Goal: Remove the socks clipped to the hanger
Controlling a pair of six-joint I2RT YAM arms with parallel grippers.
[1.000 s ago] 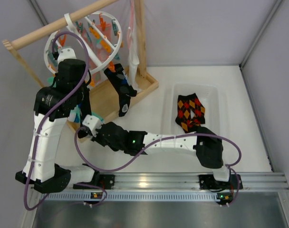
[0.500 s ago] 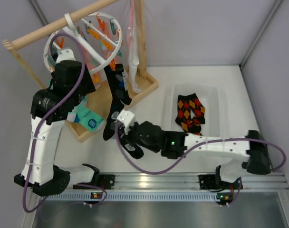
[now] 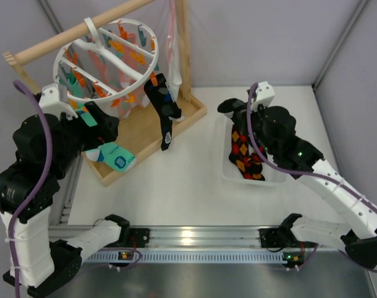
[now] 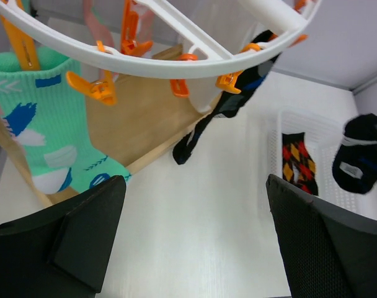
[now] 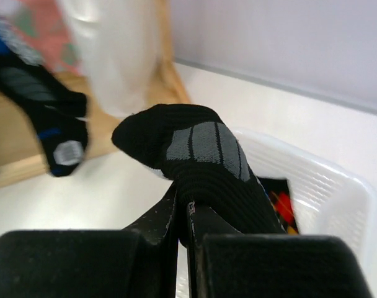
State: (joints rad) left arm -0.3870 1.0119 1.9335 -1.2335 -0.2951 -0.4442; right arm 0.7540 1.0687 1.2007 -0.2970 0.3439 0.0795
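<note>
The white ring hanger [image 3: 108,59] hangs from the wooden rail, its orange and teal clips [image 4: 98,90] around the rim. A black sock with a blue patch [image 3: 164,110] and a teal patterned sock [image 3: 111,155] stay clipped to it. Pale socks [image 3: 174,68] hang by the post. My left gripper [image 3: 105,129] stands open and empty below the ring's near rim, with its fingers [image 4: 89,230] wide apart over bare table. My right gripper [image 5: 188,211] is shut on a black sock with a grey patch [image 5: 201,155]. It holds that sock [image 3: 227,107] over the tray's far left corner.
The clear plastic tray [image 3: 288,133] at the right holds a black sock with orange-red diamonds [image 3: 244,152]. The wooden rail frame's base board [image 3: 139,133] lies under the hanger, and its upright post [image 3: 183,49] stands beside the clipped black sock.
My right arm swung from under the hanger across to the tray, carrying a black sock. My left gripper opened and drew back from the ring, which swung.
</note>
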